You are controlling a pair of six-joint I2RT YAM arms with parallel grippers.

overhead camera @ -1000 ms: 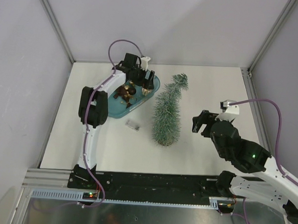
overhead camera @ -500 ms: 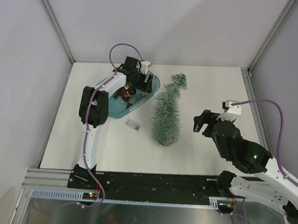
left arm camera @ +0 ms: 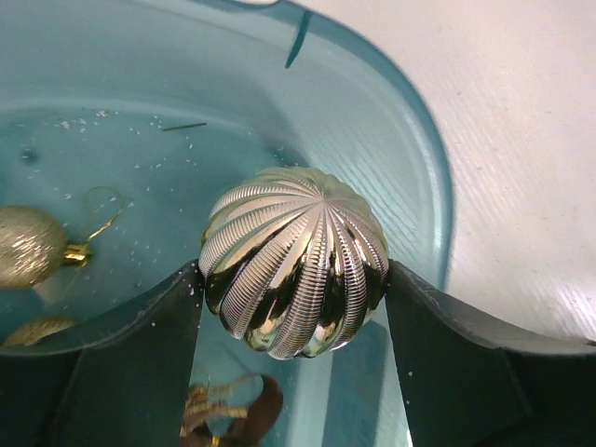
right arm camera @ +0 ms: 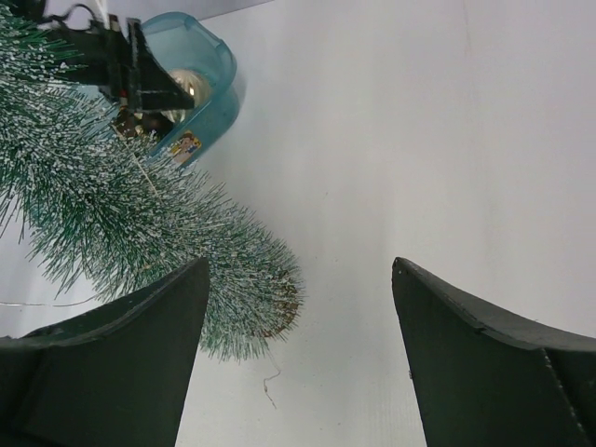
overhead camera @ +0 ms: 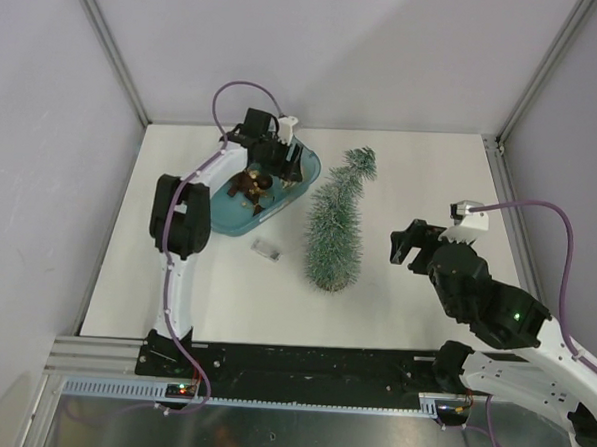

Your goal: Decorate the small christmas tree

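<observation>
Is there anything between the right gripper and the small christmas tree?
Nothing visible. Only table surface lies between the right gripper and the small christmas tree. The teal tub sits beyond the tree.

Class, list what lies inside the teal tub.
A ribbed gold bauble between the left gripper's fingers, a glittery gold bauble, a brown ornament. Whatever lies beneath the fingers is covered.

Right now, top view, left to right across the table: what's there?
Tub → tree → right gripper. Left gripper, closed on a bauble, overlaps the tub: skipped.
</observation>
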